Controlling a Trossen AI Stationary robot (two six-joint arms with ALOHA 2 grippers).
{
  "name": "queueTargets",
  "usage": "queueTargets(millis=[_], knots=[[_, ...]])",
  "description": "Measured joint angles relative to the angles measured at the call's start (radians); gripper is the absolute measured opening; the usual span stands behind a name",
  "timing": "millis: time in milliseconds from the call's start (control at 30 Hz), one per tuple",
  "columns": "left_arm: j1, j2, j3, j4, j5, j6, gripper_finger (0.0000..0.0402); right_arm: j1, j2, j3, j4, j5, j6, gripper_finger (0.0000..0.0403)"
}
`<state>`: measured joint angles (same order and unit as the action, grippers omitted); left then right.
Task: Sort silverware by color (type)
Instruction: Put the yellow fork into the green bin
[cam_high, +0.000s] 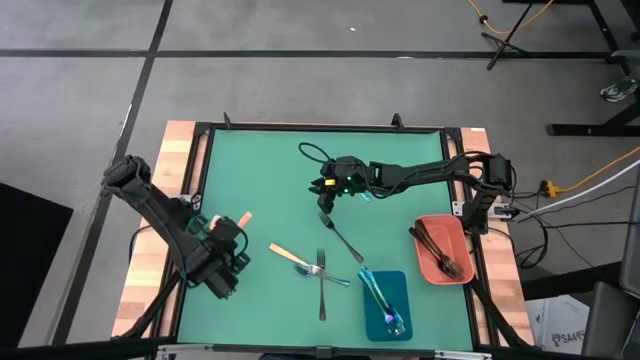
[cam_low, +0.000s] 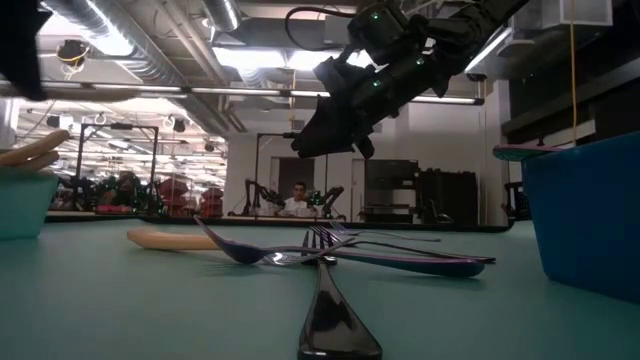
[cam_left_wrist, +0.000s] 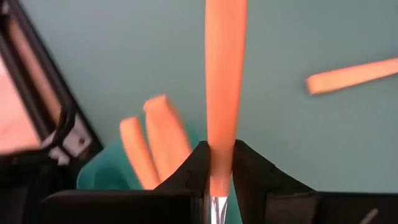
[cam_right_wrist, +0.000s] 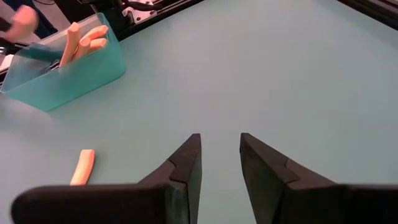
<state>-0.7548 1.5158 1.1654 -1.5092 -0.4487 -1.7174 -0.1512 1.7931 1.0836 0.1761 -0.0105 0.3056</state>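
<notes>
Silverware is mid-sort: left gripper (cam_left_wrist: 219, 163), clenched on an orange-handled utensil (cam_left_wrist: 224, 74), hangs just above the teal tray (cam_right_wrist: 62, 65) holding its like, presumably to drop it there, while right gripper (cam_right_wrist: 221, 163), jaws parted and empty, hovers well beyond that tray over the black fork (cam_high: 340, 236).

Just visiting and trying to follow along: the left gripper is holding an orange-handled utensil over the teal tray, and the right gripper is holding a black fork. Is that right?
Not quite. The right gripper holds nothing: the right wrist view shows its fingers apart with only bare mat between them. The rest stands: the left gripper is shut on an orange-handled utensil over the teal tray.
</notes>
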Motion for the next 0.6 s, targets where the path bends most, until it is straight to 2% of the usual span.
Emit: queueTargets(millis=[133, 400, 600], knots=[[-0.035, 0.0, -0.053, -0.001, 0.063, -0.092, 0.0041, 0.0, 0.0, 0.0, 0.0, 0.0, 0.0, 0.0099], [-0.097, 0.0, -0.119, -0.002, 0.08, -0.254, 0.0041, 0.0, 0.0, 0.0, 0.0, 0.0, 0.0, 0.0099], [-0.127, 0.0, -0.17, -0.002, 0.146, -0.356, 0.0041, 0.0, 0.0, 0.0, 0.0, 0.0, 0.0, 0.0099]])
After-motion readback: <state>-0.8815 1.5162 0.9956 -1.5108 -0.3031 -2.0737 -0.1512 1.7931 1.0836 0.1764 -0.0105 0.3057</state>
